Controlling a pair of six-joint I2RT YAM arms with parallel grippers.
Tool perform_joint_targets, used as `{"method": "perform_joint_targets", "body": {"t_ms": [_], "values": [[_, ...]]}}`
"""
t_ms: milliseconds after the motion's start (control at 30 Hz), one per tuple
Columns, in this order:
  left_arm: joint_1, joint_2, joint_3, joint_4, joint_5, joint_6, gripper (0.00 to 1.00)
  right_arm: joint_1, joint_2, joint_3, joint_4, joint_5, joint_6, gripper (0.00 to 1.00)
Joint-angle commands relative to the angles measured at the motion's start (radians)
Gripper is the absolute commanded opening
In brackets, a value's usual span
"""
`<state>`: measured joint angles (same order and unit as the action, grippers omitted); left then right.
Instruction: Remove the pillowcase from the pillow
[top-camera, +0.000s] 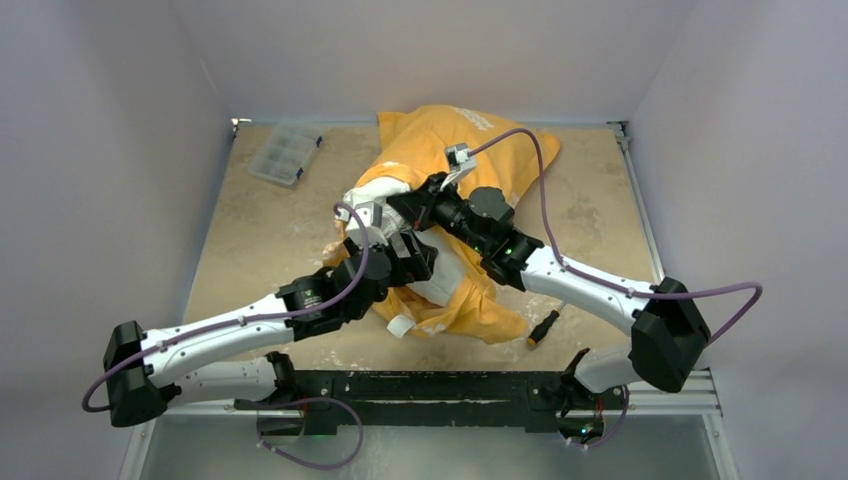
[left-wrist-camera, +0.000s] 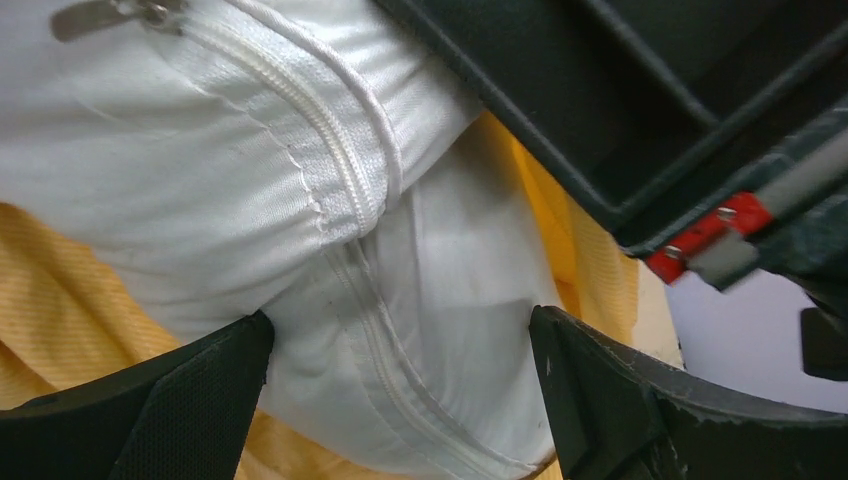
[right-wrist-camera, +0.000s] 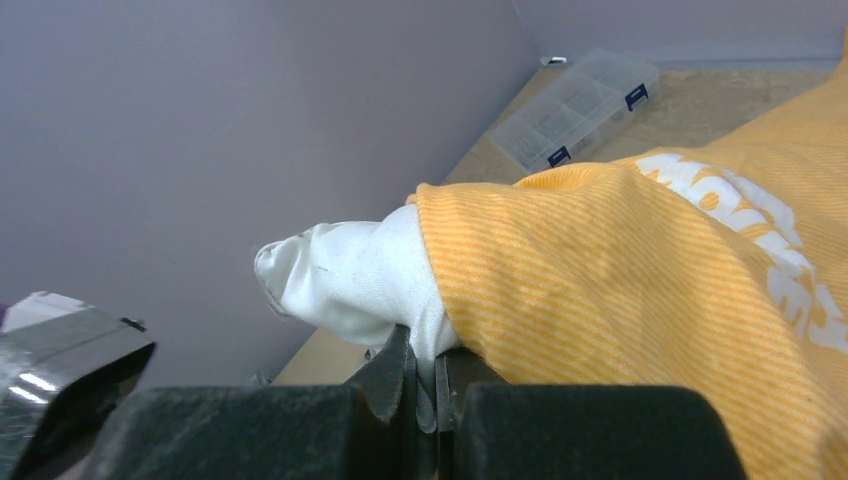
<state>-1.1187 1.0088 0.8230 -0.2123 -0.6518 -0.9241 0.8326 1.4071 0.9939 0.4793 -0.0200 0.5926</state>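
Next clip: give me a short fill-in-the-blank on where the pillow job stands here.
1. The left gripper has its jaws ___ astride the zipper seam of the pillow.
2. The right gripper has its jaws ___ on the pillow's white cloth.
3. The lettering on the pillowcase is ___.
4. The clear plastic box lies in the far ___ corner of the table.
Missing: open; shut; white; left.

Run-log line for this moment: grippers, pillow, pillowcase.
left gripper: open, straddling pillow | right gripper: shut on pillow corner | pillowcase: partly off
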Motion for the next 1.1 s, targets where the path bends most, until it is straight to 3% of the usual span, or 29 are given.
{"method": "perform_joint_targets", "body": {"t_ms": [0, 67, 133, 333, 400, 433, 500, 567, 833, 967, 1067], "values": [[0.037, 0.046, -0.038, 0.087, 0.094, -0.059, 0.99, -0.011, -0.012, 0.015, 0.122, -0.001, 0.003, 0.00], [0.043, 0.052, -0.067, 0.120, 0.113, -0.075, 0.95, -0.010, -0.015, 0.012, 0.122, -0.002, 0.003, 0.00], [0.045, 0.059, -0.087, 0.136, 0.120, -0.088, 0.85, -0.010, -0.020, 0.007, 0.122, -0.002, 0.003, 0.00], [0.048, 0.062, -0.104, 0.177, 0.158, -0.077, 0.36, -0.010, -0.060, -0.009, 0.120, -0.003, 0.017, 0.00], [0.049, 0.068, -0.091, 0.173, 0.161, -0.063, 0.09, -0.010, -0.072, -0.015, 0.117, -0.002, 0.019, 0.00], [0.049, 0.073, -0.081, 0.163, 0.159, -0.059, 0.00, -0.010, -0.077, -0.015, 0.109, 0.003, 0.020, 0.00], [0.056, 0.078, -0.063, 0.154, 0.155, -0.041, 0.00, -0.010, -0.090, -0.016, 0.076, 0.014, 0.022, 0.00], [0.067, 0.080, -0.047, 0.147, 0.153, -0.014, 0.00, -0.010, -0.110, -0.020, 0.038, 0.017, 0.024, 0.08], [0.158, 0.132, 0.015, 0.124, 0.192, 0.059, 0.00, -0.009, -0.255, -0.072, -0.207, 0.153, 0.098, 0.63], [0.223, 0.170, 0.042, 0.139, 0.236, 0.075, 0.00, -0.008, -0.337, -0.124, -0.317, 0.169, 0.160, 0.75], [0.264, 0.204, 0.075, 0.134, 0.251, 0.093, 0.00, -0.007, -0.383, -0.160, -0.409, 0.225, 0.187, 0.77]]}}
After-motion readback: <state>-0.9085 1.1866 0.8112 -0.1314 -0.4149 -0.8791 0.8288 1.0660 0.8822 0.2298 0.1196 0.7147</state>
